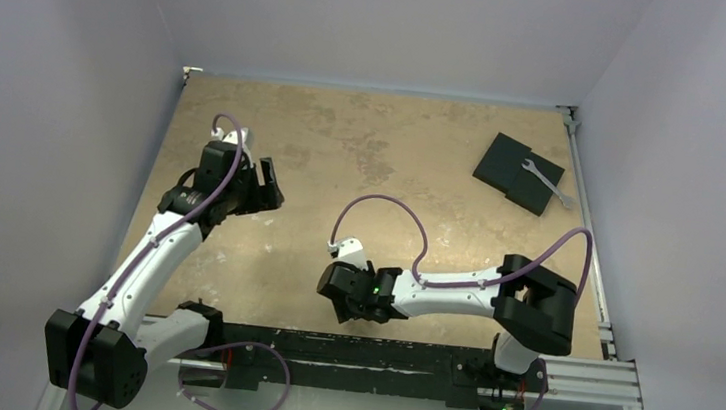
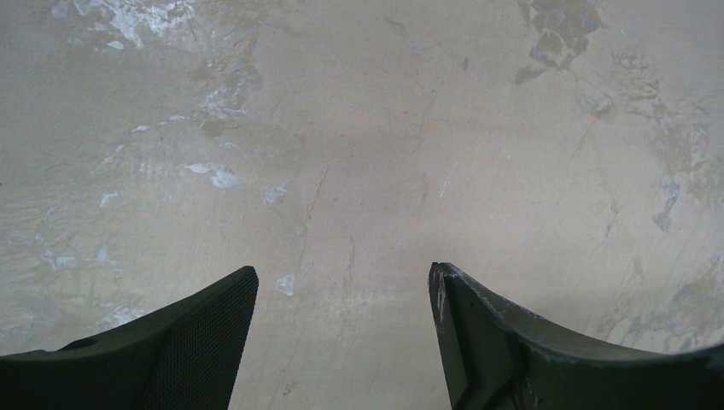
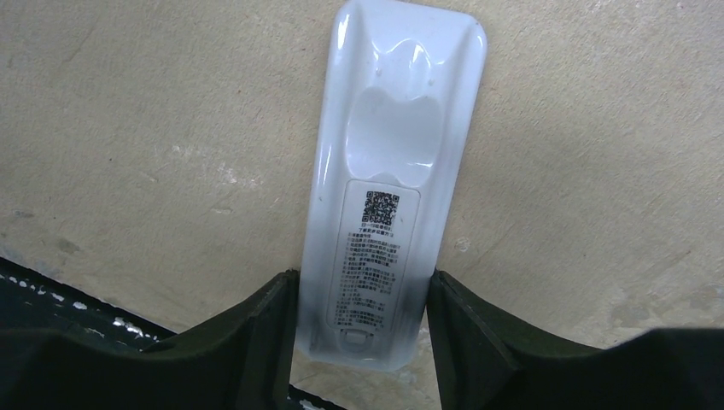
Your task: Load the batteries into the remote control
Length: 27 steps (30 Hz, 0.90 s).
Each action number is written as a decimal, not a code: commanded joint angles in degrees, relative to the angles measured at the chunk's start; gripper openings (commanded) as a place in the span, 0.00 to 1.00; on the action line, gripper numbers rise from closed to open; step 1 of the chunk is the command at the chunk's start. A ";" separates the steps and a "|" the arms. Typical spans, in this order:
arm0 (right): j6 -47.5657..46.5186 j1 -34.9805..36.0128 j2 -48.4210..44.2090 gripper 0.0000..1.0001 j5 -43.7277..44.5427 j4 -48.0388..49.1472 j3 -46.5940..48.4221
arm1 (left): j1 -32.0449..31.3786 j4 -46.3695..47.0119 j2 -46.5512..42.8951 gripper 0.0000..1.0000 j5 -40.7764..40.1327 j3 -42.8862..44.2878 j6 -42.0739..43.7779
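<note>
Right wrist: remote (image 3: pixel 388 171) btwn jaws

Setting: robot test cell in a lab. Evidence: left arm (image 1: pixel 147 265) and right arm (image 1: pixel 451 292), white and black, bolted to a metal rail (image 1: pixel 355 350) at the near edge of the table (image 1: pixel 366 135). Purple cables (image 1: pixel 385 199) loop along them. Plain pale walls (image 1: pixel 376 25) box the table on three sides. Its surface ahead of the left gripper (image 2: pixel 341 282) fingers (image 2: pixel 213 325) is stained and scuffed. A wrench (image 1: pixel 545 182) on a black pad (image 1: pixel 499 158) lies well apart from the right gripper (image 3: pixel 363 286) fingers (image 3: pixel 474 342).
</note>
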 commanded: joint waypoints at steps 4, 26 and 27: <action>0.41 0.17 -2.53 0.24 -0.07 -0.37 0.47 | 0.34 1.85 -0.41 0.74 4.25 -1.10 0.30; -11.54 -14.47 -24.94 0.00 -22.25 10.99 -11.31 | 0.25 12.21 2.96 0.78 37.93 -8.18 -1.92; -11.75 -15.49 -25.92 0.00 -23.96 11.41 -11.82 | 0.25 12.97 2.94 0.78 38.89 -8.53 -2.25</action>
